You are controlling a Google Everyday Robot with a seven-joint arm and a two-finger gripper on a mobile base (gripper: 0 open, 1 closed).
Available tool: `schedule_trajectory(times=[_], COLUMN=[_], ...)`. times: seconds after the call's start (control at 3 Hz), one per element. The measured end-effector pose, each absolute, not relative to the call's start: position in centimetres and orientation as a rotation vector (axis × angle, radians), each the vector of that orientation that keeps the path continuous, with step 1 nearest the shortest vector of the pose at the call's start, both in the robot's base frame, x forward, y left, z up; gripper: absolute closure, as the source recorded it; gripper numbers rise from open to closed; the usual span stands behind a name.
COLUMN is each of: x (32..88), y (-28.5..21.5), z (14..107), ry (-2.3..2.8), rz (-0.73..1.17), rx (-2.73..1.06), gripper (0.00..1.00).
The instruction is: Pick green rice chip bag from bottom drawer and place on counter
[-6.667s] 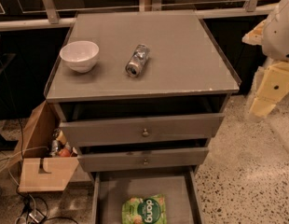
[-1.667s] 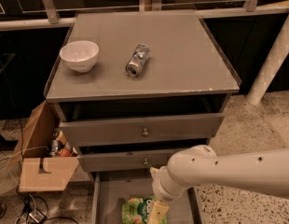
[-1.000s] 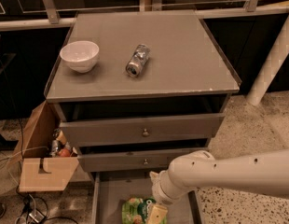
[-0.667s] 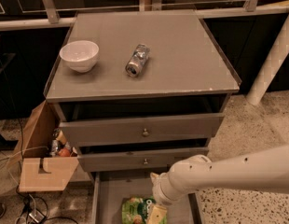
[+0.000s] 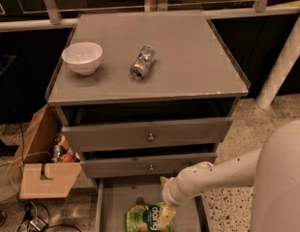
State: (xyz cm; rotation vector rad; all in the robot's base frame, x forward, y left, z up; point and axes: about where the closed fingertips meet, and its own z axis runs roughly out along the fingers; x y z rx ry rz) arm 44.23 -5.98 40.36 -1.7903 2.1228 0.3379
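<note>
Counted on the counter [image 5: 188, 66]:
- One white bowl [image 5: 82, 57], at the left.
- One silver can [image 5: 142, 62], on its side, near the bowl's right and not touching it. Long axis slanting from front-left to back-right, round end toward the front.

Counted below the counter, three drawers:
- One top drawer [image 5: 188, 132] and one middle drawer [image 5: 116, 167], each with one knob and each slightly open.
- One bottom drawer [image 5: 113, 207], open furthest.

Counted in the bottom drawer:
- One green rice chip bag [image 5: 140, 217], lying on the drawer floor near the middle of its width, crumpled, lower edge cut off by the frame.
- Visible part wider side to side than front to back; true long axis not determinable.
- "dang" lettering turned on its side, running front to back.

Counted, robot parts:
- One white arm [image 5: 222, 170], reaching in from the right, down past the middle drawer front.
- One gripper [image 5: 164, 218], low in the bottom drawer at the bag's right edge, touching it. Clasped or spread: spread.

Counted around the cabinet:
- One cardboard box [image 5: 43, 180] on the floor at the left, open, small items inside.
- One white post [image 5: 285, 57] at the right rear, slanted.
</note>
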Motion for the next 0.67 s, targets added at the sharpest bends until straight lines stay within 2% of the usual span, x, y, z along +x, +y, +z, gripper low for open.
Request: schedule_trajectory(times=[0.67], x=[44.0], y=[-5.8], z=[38.5], ry=[2.158], rz=[0.366], rx=[-1.763], gripper=[0.0])
